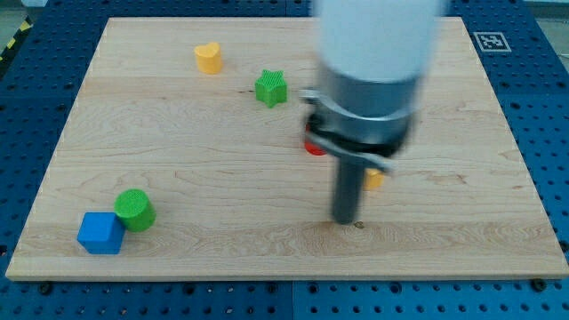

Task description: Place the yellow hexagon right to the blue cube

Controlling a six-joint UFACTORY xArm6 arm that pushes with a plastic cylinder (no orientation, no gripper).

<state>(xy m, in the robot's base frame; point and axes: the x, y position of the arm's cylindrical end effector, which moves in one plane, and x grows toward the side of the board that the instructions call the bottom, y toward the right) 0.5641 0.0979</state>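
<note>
The blue cube (100, 233) sits near the board's bottom left corner. A green cylinder (135, 210) touches its upper right side. A small yellow-orange block (374, 179), its shape mostly hidden by the arm, peeks out just right of the rod. My tip (345, 220) rests on the board in the lower middle, just below and left of that yellow block and far right of the blue cube.
A yellow heart-shaped block (208, 58) lies at the view's upper left. A green star (271, 88) sits right of it. A red block (314, 147) is half hidden behind the arm. The wooden board (462, 249) lies on a blue pegboard.
</note>
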